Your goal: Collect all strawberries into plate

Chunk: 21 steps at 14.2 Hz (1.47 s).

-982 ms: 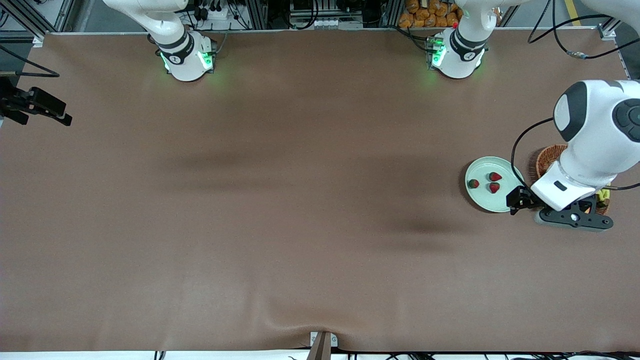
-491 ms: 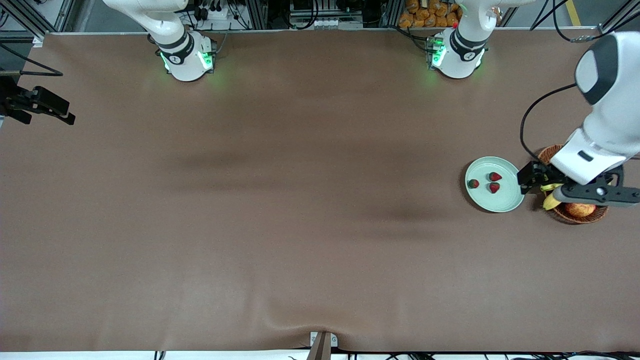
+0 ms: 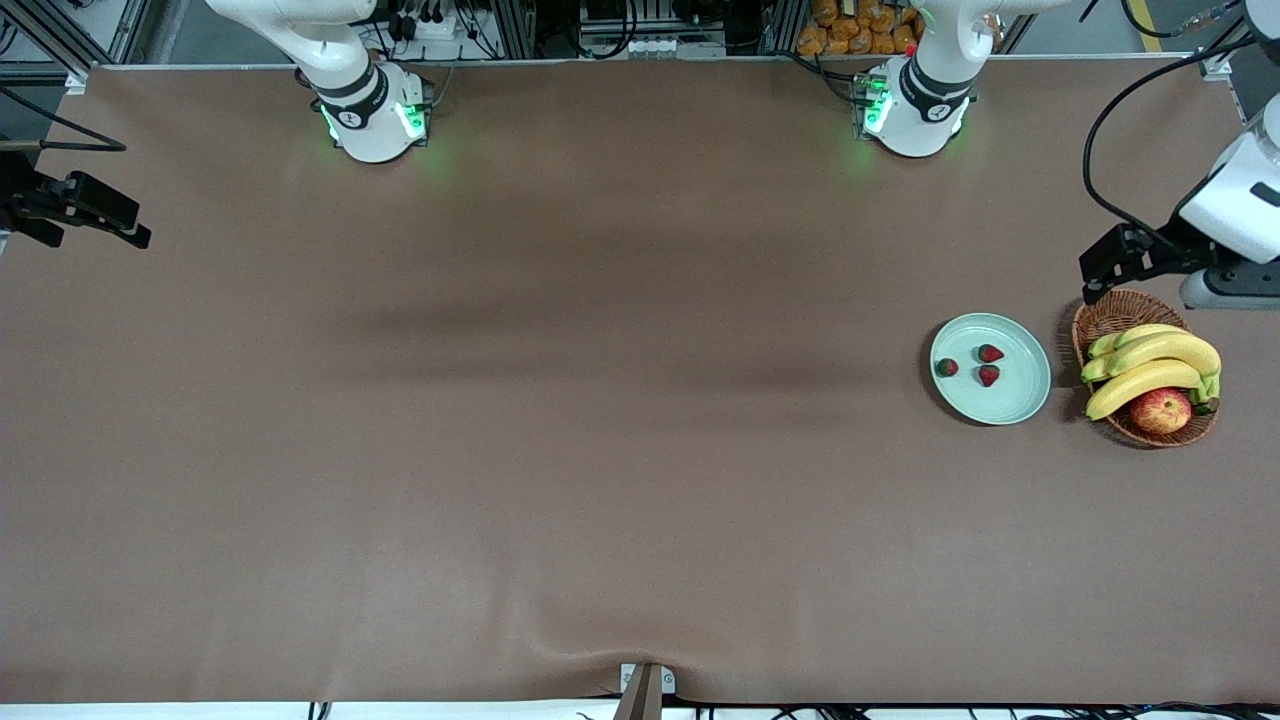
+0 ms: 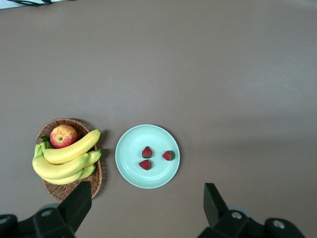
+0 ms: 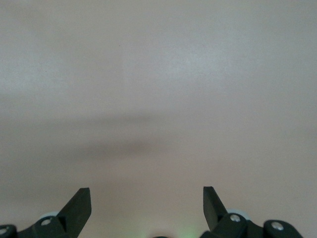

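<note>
The pale mint-green plate (image 3: 1020, 400) lies near the left arm's end of the table. Three strawberries (image 3: 990, 353) (image 3: 946, 368) (image 3: 988, 376) lie in it. In the left wrist view the plate (image 4: 131, 148) and the strawberries (image 4: 147, 152) (image 4: 169, 155) (image 4: 145, 164) show below the open fingers. My left gripper (image 3: 1100, 270) (image 4: 146, 208) is open and empty, high over the table by the basket's rim. My right gripper (image 3: 125, 232) (image 5: 146, 203) is open and empty, and waits at the right arm's end over bare table.
A brown wicker basket (image 3: 1100, 320) (image 4: 95, 182) stands beside the plate, toward the left arm's end. It holds a bunch of bananas (image 3: 1150, 365) (image 4: 64, 158) and a red-yellow apple (image 3: 1160, 410) (image 4: 63, 136). The brown cloth has a fold at its front edge (image 3: 600, 650).
My left gripper has risen and drawn back from over the plate's edge and the basket toward the arms' bases. The basket's fruit now shows. The right gripper has barely moved.
</note>
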Each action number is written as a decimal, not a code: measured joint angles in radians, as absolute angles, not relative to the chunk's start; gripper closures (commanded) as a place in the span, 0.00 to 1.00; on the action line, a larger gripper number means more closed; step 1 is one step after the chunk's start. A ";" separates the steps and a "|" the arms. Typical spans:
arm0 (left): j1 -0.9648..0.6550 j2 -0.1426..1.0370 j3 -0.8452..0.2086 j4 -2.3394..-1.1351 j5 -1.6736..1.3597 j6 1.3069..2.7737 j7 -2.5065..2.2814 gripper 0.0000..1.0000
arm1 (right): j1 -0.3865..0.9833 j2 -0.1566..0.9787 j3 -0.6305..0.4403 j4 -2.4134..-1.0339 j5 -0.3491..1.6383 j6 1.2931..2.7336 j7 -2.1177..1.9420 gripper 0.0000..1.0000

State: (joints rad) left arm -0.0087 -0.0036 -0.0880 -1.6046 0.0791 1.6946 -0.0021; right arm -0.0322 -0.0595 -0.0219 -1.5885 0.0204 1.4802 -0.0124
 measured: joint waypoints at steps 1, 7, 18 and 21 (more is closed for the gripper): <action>-0.017 0.002 -0.086 -1.605 0.079 1.695 -0.005 0.00 | -0.032 -0.060 -0.022 -1.588 0.020 1.480 -0.012 0.00; -0.033 0.024 -0.059 -1.592 0.068 1.696 -0.021 0.00 | -0.032 -0.060 -0.022 -1.588 0.020 1.480 -0.012 0.00; -0.045 0.024 0.004 -1.580 -0.036 1.696 -0.016 0.00 | -0.032 -0.060 -0.021 -1.588 0.020 1.480 -0.012 0.00; -0.045 0.024 0.006 -1.580 -0.036 1.695 -0.017 0.00 | -0.031 -0.060 -0.020 -1.588 0.020 1.479 -0.013 0.00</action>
State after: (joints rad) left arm -0.0446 0.0243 0.0062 -1.5802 -0.0356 1.6952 -0.0170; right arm -0.0307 -0.0595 -0.0200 -1.5882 0.0204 1.4794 -0.0127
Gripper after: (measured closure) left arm 0.000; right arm 0.000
